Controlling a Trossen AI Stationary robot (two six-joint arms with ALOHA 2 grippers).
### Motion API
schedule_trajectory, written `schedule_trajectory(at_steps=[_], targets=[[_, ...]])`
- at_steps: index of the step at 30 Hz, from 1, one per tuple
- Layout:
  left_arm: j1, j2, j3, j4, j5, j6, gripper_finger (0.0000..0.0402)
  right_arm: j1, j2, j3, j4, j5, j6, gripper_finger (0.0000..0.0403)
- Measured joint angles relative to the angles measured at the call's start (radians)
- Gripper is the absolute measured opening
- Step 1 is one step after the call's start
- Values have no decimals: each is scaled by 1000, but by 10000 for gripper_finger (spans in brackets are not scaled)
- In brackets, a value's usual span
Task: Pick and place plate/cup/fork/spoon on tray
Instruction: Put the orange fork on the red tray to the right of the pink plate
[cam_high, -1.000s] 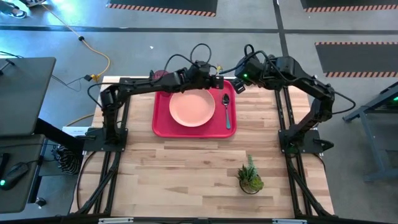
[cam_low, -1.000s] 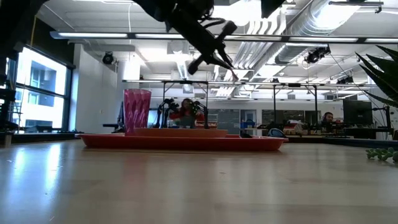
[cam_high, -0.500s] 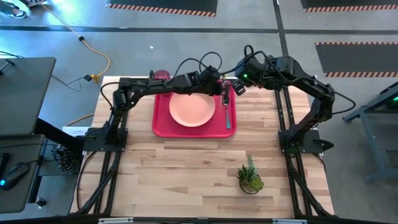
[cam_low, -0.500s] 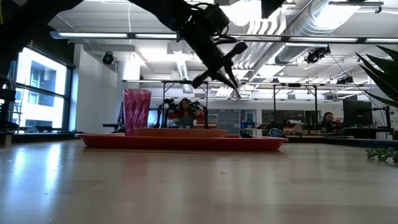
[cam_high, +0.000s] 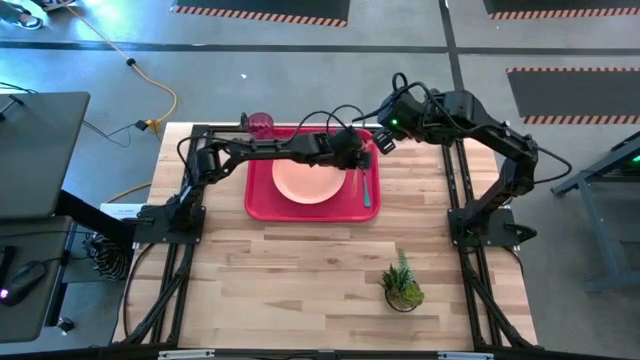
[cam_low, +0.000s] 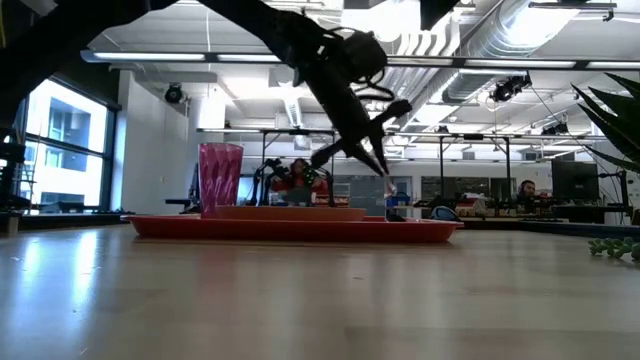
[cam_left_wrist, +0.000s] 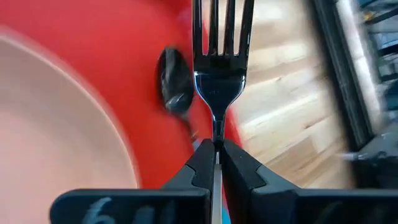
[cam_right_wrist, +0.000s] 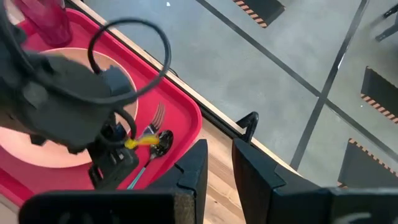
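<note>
The left tool (cam_high: 357, 158) reaches across the red tray (cam_high: 258, 190) from the left side of the worktop (cam_high: 300, 270) and hangs above the tray's right part, its two fingers (cam_left_wrist: 200, 168) clamped on the fork (cam_left_wrist: 219, 68). The fork is gripped at the neck just behind the tines, with the tines pointing straight ahead of the tool and the handle (cam_right_wrist: 140, 142) running straight back between the fingers. In the low view the fork (cam_low: 384, 180) slants downward off the tool, its tip just above the tray's rim and not yet resting on it. Directly under the tool lies the spoon (cam_high: 365, 178), flat on the tray with its dark bowl (cam_left_wrist: 175, 87) just beside the fork's neck in the left wrist view. The pink plate (cam_high: 308, 178) sits on the tray right beside the tool, toward the arm's base. The cup (cam_high: 260, 124) stands upright well behind the tool at the tray's far left corner. The right tool (cam_high: 383, 138) waits close by, above the tray's far right corner, its fingers (cam_right_wrist: 194, 163) apart and holding nothing.
</note>
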Motion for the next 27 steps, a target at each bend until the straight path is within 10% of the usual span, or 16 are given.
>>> schedule_trajectory(at_steps=[27], targets=[[3,117,-3,-10,93,-146,11,0,0,-2,0,-22,-8,67]])
